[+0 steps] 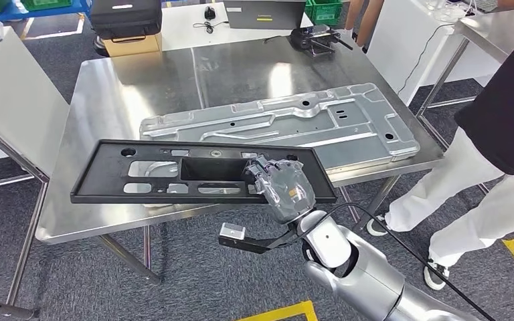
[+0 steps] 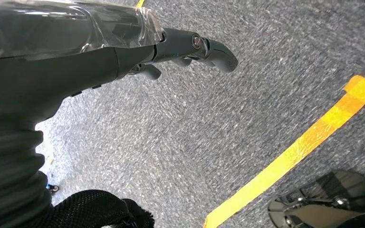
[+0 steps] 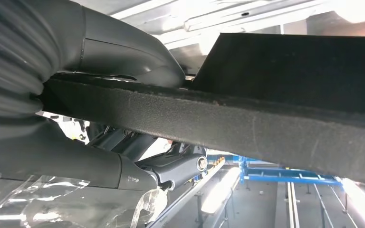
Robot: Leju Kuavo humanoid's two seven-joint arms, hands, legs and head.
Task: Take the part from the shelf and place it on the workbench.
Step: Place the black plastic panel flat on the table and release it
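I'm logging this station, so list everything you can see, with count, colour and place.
black panel: 1, black, held above the workbench's near edge
metal plate: 1, silver, flat on the workbench beyond the panel
workbench: 1, steel, centre
cardboard box: 1, tan, behind the workbench under a black case
green crates: several, green, at the back
yellow tape: strips, yellow, on grey carpet
people: at least 2, one in black top, white trousers, right; another with bare legs, at the back
right hand: 1, grey, grips the panel's near edge
left hand: 1, dark grey, hangs over the floor holding nothing
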